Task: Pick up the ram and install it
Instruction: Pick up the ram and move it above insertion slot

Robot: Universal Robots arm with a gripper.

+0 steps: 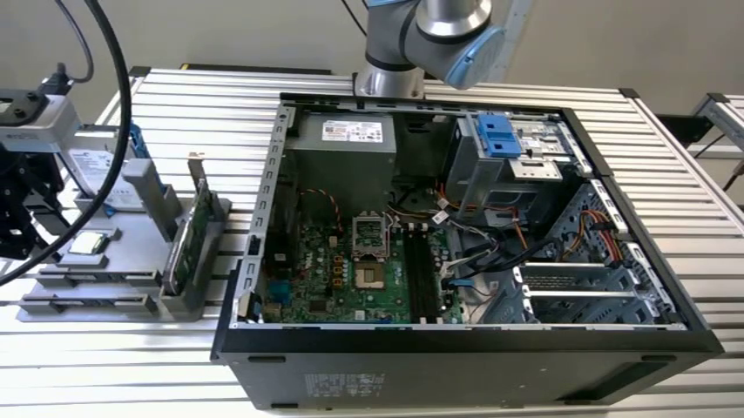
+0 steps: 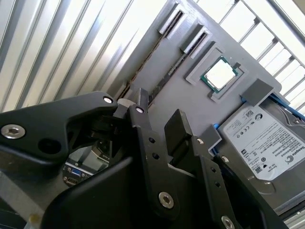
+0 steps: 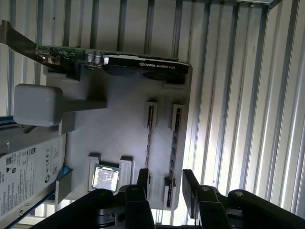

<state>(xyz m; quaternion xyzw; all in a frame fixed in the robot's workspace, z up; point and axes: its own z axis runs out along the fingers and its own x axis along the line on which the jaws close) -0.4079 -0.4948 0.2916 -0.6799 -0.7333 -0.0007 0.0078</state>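
**First wrist view.** My end effector (image 3: 167, 193) is open, the jaws set moderately wide, and it holds nothing. The ram (image 3: 174, 143) stands on edge in a slot of the grey holder (image 3: 124, 109), and its line runs into the gap between my fingers (image 3: 142, 183). I see no contact with either finger. A second slot lies just beside it, on the side of the processor chip (image 3: 106, 177). I cannot tell whether that slot is filled. The green card (image 3: 119, 59) stands at the far end of the holder, and the hard drive (image 3: 28, 176) lies beyond the chip. The holder rests on the slatted desk (image 3: 238, 95).

**Second wrist view.** The ram (image 2: 167, 77) again leads between the two fingers, closer to one of them than to the other. The processor chip (image 2: 221, 74) and hard drive (image 2: 264, 143) lie to one side, clear of the jaws.

**Procedure for the step in hand (judgement).**
- The step is the grasp.
- Centre the gap on the stick so that both pads meet its flat faces together.
- Keep the pads parallel to the stick.
- Grip the board faces, not the holder's slot blocks.
- Avoid the neighbouring slot.

**Exterior view.** The holder (image 1: 128, 261) sits at the exterior view's left, with the green card (image 1: 186, 235) upright on it. The open computer case (image 1: 465, 340) is just beside it. The motherboard's black slots (image 1: 421, 279) inside the case are well apart from the ram.
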